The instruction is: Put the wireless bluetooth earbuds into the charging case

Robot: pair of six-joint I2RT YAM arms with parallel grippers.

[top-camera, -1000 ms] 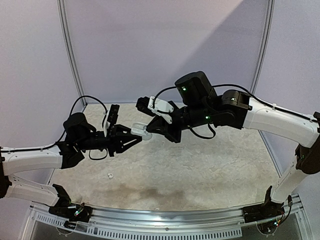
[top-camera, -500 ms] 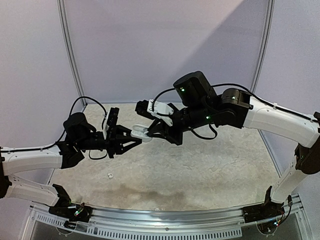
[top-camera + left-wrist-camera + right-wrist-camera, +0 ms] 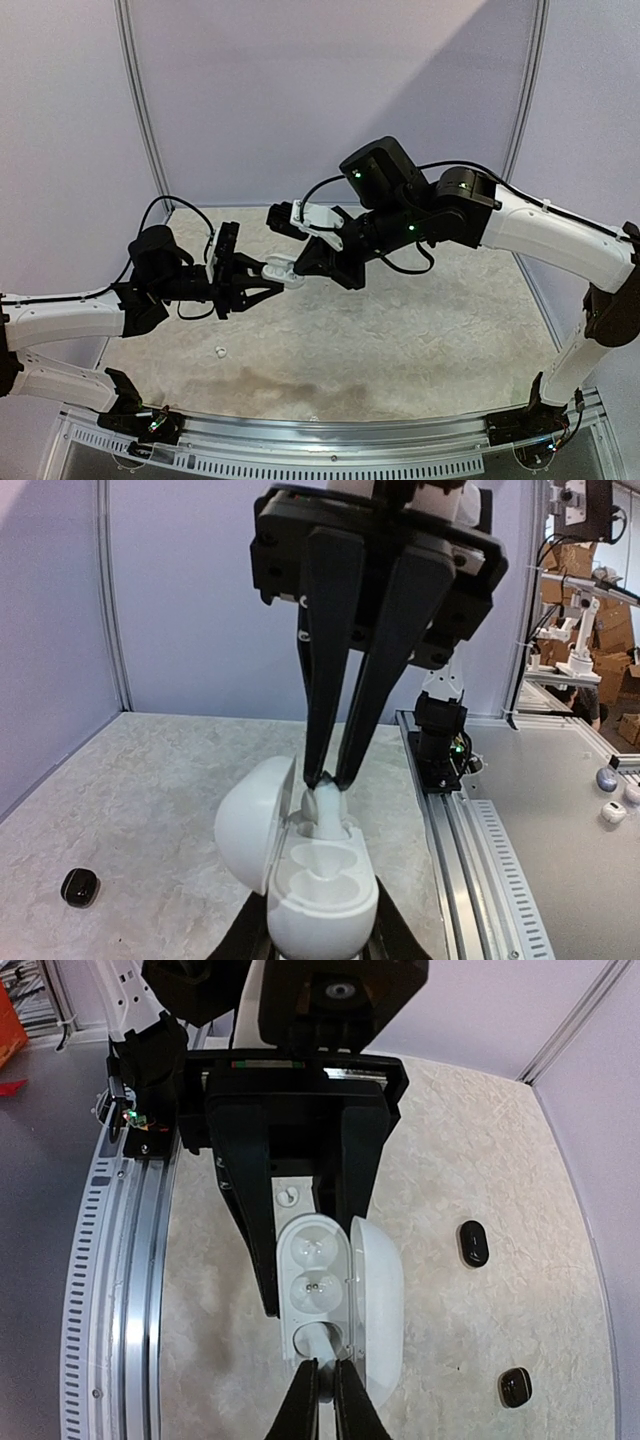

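Observation:
My left gripper (image 3: 266, 281) is shut on a white charging case (image 3: 322, 885) and holds it above the table, with its lid (image 3: 250, 820) swung open to the far side. My right gripper (image 3: 325, 1385) is shut on a white earbud (image 3: 322, 1345). The earbud's lower end sits in the case's end socket, the one farthest from my left gripper. The other two hollows (image 3: 315, 1270) are empty. In the left wrist view the right gripper's fingertips (image 3: 322, 776) pinch the earbud (image 3: 326, 812) from above. In the top view both grippers meet at the case (image 3: 279, 268), left of centre.
Two glossy black charging cases lie on the marbled table on the lid side of the case, and the left wrist view shows one (image 3: 79, 886). A small white earbud (image 3: 219, 351) lies near the front left. A metal rail (image 3: 330, 440) runs along the near edge.
My right gripper has moved a little left and down onto the case, bringing the white earbud into the end socket. My left gripper has kept the case almost still.

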